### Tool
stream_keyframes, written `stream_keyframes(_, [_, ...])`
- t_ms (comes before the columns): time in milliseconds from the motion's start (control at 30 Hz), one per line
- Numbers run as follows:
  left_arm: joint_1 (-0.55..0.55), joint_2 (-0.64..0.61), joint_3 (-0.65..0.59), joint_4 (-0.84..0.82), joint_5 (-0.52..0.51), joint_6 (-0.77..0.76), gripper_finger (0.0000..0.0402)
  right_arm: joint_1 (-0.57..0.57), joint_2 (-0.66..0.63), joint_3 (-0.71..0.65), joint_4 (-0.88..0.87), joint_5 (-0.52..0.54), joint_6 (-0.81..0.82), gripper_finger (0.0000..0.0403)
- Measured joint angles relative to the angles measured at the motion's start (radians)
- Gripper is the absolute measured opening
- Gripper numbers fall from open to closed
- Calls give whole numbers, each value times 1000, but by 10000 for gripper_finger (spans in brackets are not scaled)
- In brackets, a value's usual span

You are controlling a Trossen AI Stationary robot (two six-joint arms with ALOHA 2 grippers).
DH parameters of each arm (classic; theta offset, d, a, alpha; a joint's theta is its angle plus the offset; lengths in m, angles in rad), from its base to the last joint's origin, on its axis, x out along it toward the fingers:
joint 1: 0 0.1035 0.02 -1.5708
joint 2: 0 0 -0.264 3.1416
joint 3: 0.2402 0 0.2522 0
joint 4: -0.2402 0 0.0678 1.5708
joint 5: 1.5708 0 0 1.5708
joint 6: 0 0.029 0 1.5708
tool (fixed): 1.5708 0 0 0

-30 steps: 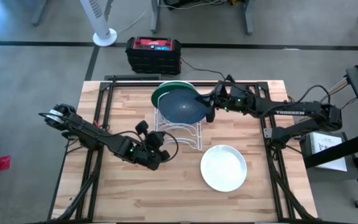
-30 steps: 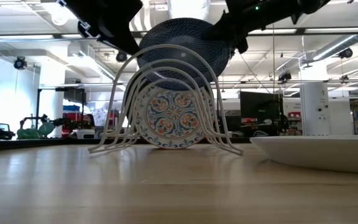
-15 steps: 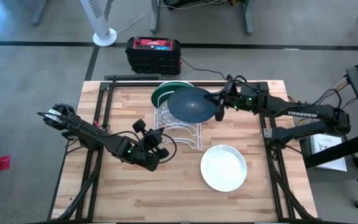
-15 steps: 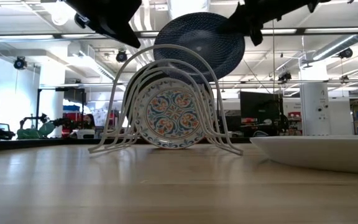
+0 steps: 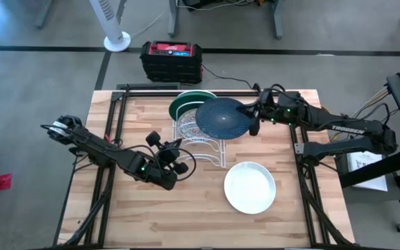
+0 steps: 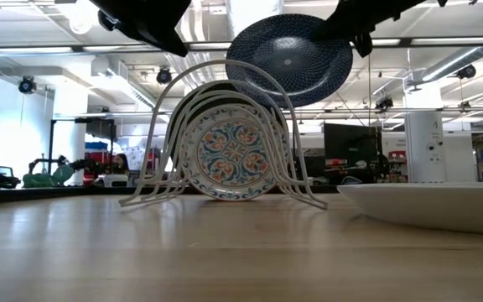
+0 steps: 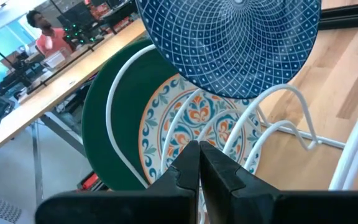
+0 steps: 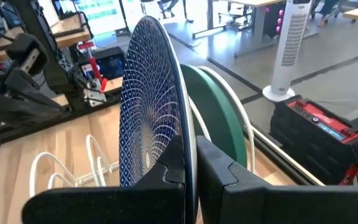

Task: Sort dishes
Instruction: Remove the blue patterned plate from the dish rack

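Your right gripper (image 5: 253, 119) is pinched tight on the rim of the blue dish (image 5: 222, 118). The dish is up in the air, above the white rack (image 5: 201, 142) and clear of its wire loops. It is not touching them.

Here is the thing that matters most. The dish sticks out from your right gripper toward the middle of the table, over the rack. It is tilted, not flat, so its rim points down toward the wires.

The white dish (image 5: 250, 186) lies flat on the table (image 5: 137, 208), nearer the front edge and a little to the right side. From the blue dish, it is away from the rack and toward you. Your right arm is the nearer one to that spot.

The flower dish (image 6: 229, 154) and the green dish (image 5: 184, 101) stand upright in the rack. The green one is at the back.

Your left gripper (image 5: 170, 164) is shut and holds nothing. It waits beside the rack, on the left.

I think you must carry the blue dish sideways, away from the loops, before you lower it.
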Motion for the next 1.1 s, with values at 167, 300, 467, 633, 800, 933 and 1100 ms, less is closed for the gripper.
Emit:
stream_keyframes(167, [-1, -1, 0, 0, -7, 0, 0, 0, -3, 0, 1, 0, -2, 2])
stream_keyframes(300, [-4, -1, 0, 1, -29, 0, 0, 0, -32, -1, -31, 0, -7, 2])
stream_keyframes(467, [-8, -7, 0, 0, -75, 8, 0, 0, -96, -1, -84, 1, 2, 2])
stream_keyframes(633, [-8, -24, 0, 2, -87, 19, 0, 1, -165, -1, -196, 40, 29, 2])
stream_keyframes(800, [-8, -49, 0, 5, -113, 52, 0, 0, -214, -2, -324, 109, 71, 2])
stream_keyframes(933, [-8, -70, 0, 11, -113, 75, 0, 0, -243, -2, -415, 116, 119, 2])
stream_keyframes(1100, [-9, -90, 0, 11, -143, 79, 0, 0, -275, -2, -558, 161, 177, 2])
